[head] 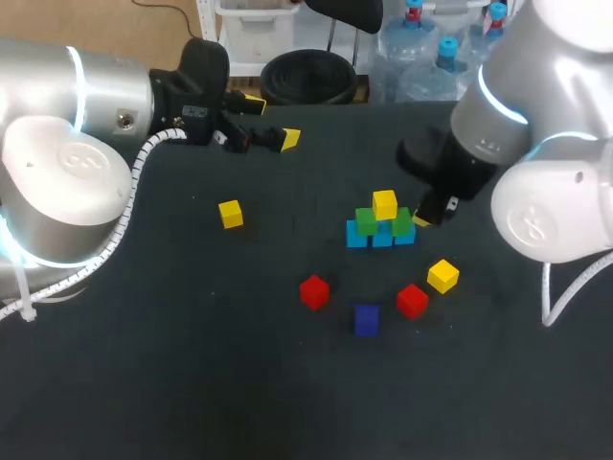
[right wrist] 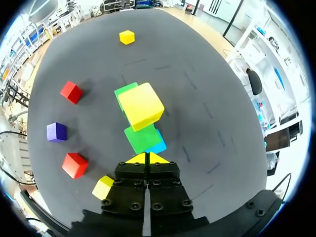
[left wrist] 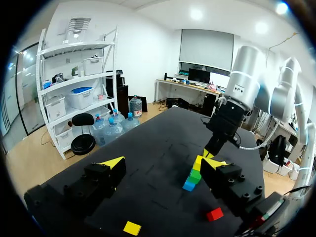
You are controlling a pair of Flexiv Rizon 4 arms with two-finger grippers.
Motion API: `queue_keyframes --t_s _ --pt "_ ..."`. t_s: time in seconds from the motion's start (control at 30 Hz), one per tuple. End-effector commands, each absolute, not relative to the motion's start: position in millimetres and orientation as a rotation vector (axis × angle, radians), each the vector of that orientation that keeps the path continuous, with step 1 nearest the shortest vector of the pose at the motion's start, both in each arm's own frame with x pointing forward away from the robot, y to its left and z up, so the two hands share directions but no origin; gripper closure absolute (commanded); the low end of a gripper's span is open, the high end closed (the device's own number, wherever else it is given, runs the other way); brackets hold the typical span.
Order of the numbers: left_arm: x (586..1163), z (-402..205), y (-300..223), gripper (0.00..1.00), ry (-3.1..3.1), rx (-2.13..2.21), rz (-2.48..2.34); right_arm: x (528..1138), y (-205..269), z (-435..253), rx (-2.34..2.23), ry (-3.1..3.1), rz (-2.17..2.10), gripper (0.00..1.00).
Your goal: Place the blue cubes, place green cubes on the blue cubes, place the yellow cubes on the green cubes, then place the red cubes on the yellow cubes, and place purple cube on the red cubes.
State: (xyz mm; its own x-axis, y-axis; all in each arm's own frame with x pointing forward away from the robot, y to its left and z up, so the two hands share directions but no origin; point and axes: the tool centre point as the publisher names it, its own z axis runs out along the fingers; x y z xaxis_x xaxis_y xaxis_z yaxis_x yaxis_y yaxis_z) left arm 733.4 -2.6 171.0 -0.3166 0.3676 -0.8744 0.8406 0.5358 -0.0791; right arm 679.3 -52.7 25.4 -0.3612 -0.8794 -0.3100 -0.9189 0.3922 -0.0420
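Three blue cubes [head: 381,237] stand in a row mid-table, two green cubes [head: 365,220] on them and one yellow cube [head: 385,204] on the greens. The right gripper [head: 421,221] is shut and empty, just right of this pile; in its wrist view the shut tips [right wrist: 146,158] sit beside the near green cube [right wrist: 143,138], under the yellow cube [right wrist: 141,105]. The left gripper [head: 271,122] hangs open and empty at the back left, the pile [left wrist: 193,177] well ahead of its fingers [left wrist: 163,165].
Loose on the table lie a yellow cube [head: 230,214] at the left, another yellow cube [head: 442,275] at the right, two red cubes [head: 314,291] [head: 412,300] and a purple cube [head: 366,319] in front of the pile.
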Motion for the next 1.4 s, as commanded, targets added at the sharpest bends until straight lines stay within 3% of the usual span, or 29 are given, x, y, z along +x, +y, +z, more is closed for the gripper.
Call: queue_keyframes --t_s 0.03,1.4 --pt "733.5 169.5 -1.9 0.0 1.897 0.985 -0.688 679.5 -52.8 26.7 -1.579 2.373 0.201 1.0" --pt "733.5 169.5 -1.9 0.0 1.897 0.985 -0.688 655.0 -57.8 37.2 -1.618 2.386 0.188 1.0"
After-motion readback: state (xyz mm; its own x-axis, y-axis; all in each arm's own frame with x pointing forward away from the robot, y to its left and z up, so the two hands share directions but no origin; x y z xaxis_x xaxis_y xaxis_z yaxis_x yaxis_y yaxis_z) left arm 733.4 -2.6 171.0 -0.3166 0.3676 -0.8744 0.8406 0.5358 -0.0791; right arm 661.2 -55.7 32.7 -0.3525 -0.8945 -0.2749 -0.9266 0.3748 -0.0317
